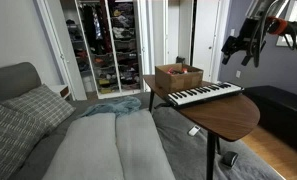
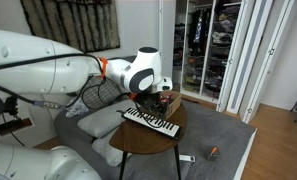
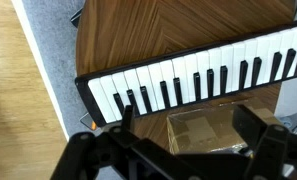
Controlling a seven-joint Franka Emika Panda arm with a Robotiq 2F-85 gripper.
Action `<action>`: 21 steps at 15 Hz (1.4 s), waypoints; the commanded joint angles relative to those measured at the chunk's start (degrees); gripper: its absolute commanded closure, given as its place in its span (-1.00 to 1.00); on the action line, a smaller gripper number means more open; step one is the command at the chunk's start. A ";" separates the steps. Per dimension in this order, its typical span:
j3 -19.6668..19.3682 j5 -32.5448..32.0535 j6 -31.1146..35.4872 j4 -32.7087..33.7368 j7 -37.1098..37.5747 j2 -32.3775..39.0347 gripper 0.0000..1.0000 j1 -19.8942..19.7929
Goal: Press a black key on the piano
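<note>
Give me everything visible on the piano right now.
The piano is a slim, long electronic keyboard with one row of white keys and short black keys, plastic by its look. It lies flat, keys up, set diagonally on the brown wooden table, with one end near the table's edge. A cardboard box stands close beside it; whether they touch cannot be told. The gripper hangs above it, open and not touching.
</note>
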 commanded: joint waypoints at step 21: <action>4.87 -10.42 -6.45 13.30 0.89 21.86 0.24 -0.20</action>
